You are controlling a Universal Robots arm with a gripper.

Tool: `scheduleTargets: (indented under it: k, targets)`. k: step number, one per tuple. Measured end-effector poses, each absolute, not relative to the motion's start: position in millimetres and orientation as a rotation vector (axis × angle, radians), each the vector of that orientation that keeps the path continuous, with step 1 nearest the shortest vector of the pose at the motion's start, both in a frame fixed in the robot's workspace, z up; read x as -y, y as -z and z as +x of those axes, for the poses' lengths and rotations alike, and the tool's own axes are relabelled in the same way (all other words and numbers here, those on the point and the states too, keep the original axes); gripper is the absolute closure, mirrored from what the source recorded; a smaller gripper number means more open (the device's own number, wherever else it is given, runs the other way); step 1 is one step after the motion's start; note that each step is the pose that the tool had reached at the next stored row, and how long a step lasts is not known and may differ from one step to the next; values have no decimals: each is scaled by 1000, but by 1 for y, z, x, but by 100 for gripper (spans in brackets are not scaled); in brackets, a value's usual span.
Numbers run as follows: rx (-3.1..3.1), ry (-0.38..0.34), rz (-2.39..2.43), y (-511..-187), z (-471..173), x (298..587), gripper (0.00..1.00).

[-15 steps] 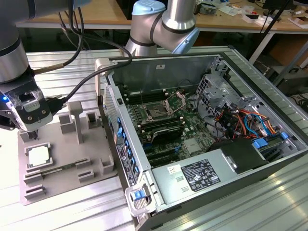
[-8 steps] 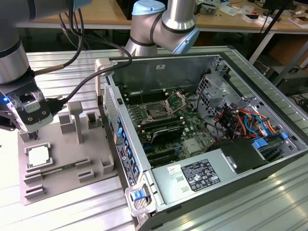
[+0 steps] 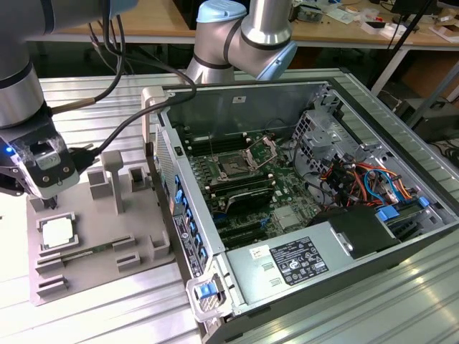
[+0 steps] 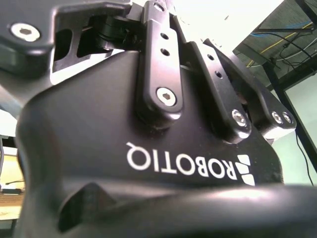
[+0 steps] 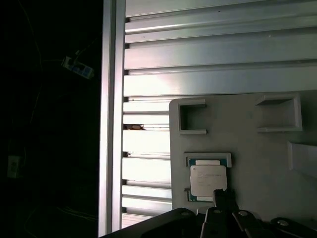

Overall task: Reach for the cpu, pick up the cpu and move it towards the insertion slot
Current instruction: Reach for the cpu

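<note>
On grey tray point(image 3: 90, 276), cpu point(image 3: 57, 233) flat, seemingly square; tool point(image 3: 49, 203) just above.

- The arm point(image 3: 244, 32) is seen bent, with a grey and blue joint at the top of the exterior view.
- The wrist point(image 3: 25, 107) is held at the exterior view's left.
- The gripper point(image 3: 49, 203) is pointed downward beneath it.

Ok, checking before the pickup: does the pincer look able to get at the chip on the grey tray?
Probably yes. The pincer hangs close above the chip, which lies flat and uncovered in the tray; nothing stands between them.
</note>
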State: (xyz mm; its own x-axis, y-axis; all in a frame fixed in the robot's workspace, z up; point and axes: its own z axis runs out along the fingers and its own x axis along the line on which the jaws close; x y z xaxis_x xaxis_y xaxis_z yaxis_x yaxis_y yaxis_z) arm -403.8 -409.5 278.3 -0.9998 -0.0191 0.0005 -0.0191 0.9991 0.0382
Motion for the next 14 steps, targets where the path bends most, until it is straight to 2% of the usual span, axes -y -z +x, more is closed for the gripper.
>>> scheduleTargets:
  k: [14]
  targets:
    - [3140, 60, 30, -275, -404, 410, 89]
